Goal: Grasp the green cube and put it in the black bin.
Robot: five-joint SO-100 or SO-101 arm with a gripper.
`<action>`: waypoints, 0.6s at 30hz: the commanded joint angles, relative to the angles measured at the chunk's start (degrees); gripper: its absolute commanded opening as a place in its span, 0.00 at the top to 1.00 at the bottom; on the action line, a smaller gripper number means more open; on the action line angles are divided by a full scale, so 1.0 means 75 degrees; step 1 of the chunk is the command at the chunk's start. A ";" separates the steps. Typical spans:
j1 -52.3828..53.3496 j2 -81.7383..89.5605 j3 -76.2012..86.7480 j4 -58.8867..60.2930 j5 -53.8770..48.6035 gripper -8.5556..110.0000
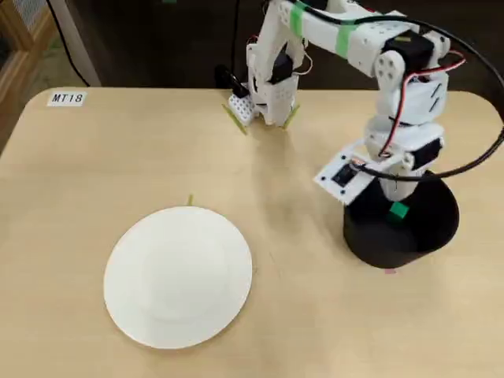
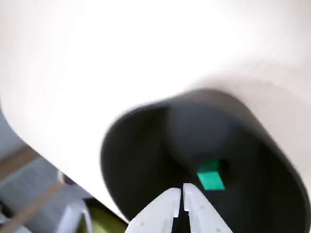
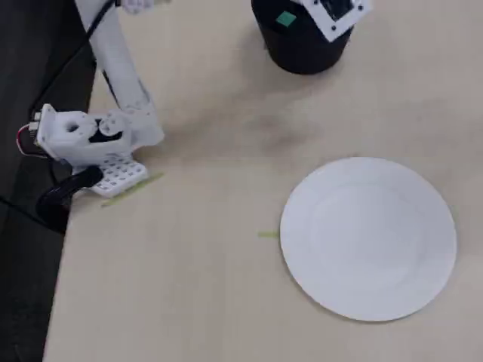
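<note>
Green cube (image 2: 211, 178) lies inside the black bin (image 2: 146, 160), just beyond the white fingertips in the wrist view. It looks free of the gripper (image 2: 182, 191): the two jaw tips sit nearly together, only a thin slit between them, nothing held. Both fixed views show green within the bin's mouth (image 1: 398, 209) (image 3: 285, 19). Whether it rests on the floor or is mid-fall cannot be told; the wrist picture is blurred.

Judgement: drop is done or all but done; what remains is the withdrawal. To do it cleanly, lift straight up out of the mouth before swinging sideways, so the fingers and the wrist camera plate (image 1: 344, 175) do not catch the rim (image 1: 370, 252) and tip the bin. Keep the jaws as they are; no reason to open wide inside the walls.

Pose: the arm (image 1: 346, 35) reaches from its base (image 1: 264, 98) at the table's far edge, forearm bent steeply down, gripper pointing into the bin from above. White plate (image 1: 178, 276) sits well apart, bare. A label reading MT18 (image 1: 66, 98) is at the table (image 1: 94, 173) corner.
</note>
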 commanded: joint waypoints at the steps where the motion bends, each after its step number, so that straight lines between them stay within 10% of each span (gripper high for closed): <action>1: 0.1629 0.1008 0.0082 0.0305 0.0281 0.93; 10: 0.4840 0.6668 0.4828 -0.1816 0.1020 0.93; 18: 0.2848 0.9445 0.8285 -0.2297 0.0961 0.93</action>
